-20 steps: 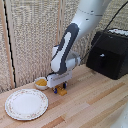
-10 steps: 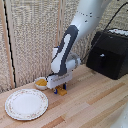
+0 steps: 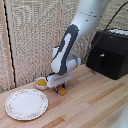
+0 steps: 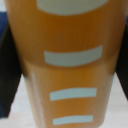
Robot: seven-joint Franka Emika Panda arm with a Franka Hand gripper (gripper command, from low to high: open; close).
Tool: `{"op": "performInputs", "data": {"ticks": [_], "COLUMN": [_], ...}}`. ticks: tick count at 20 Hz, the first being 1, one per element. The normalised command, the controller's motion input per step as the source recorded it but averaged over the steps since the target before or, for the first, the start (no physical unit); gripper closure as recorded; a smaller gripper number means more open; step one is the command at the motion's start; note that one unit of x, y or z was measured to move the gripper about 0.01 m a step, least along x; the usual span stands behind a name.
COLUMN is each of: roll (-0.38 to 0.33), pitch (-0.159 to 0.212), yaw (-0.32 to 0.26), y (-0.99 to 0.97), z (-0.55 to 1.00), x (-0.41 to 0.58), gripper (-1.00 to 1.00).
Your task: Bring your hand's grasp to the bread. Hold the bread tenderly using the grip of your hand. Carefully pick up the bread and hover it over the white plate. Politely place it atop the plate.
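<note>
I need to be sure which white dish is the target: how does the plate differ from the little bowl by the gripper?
The plate is large, flat and bare, with a patterned white rim; the bowl is much smaller, deeper and holds something orange-yellow. The plate lies apart, toward the exterior view's left; the bowl sits right beside the gripper. Both are round, white, and rest on the wooden table.

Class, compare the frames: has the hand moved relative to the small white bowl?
No. The hand stays low beside the small white bowl, over the bread.

Wooden table (image 3: 95, 100) carries white plate (image 3: 26, 104), small bowl (image 3: 41, 83), bread (image 3: 61, 90), black box (image 3: 109, 53).
</note>
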Motion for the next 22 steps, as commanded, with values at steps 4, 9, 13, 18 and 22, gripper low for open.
{"op": "performInputs", "data": {"ticks": [4,9,13,18,22], "roll": [0.000,0.000,-0.048,-0.015,-0.010], "pitch": [-0.052,-0.017,0.000,0.030,0.079], "yaw": [-0.006,0.000,0.000,0.007,0.003], "y": [-0.02,0.31,0.52,0.69,0.83], "z": [1.00,0.98,0.86,0.63,0.25], "x": [-0.137,-0.014,0.000,0.007,0.109], "gripper": [1.00,1.00,1.00,1.00,1.00]}}
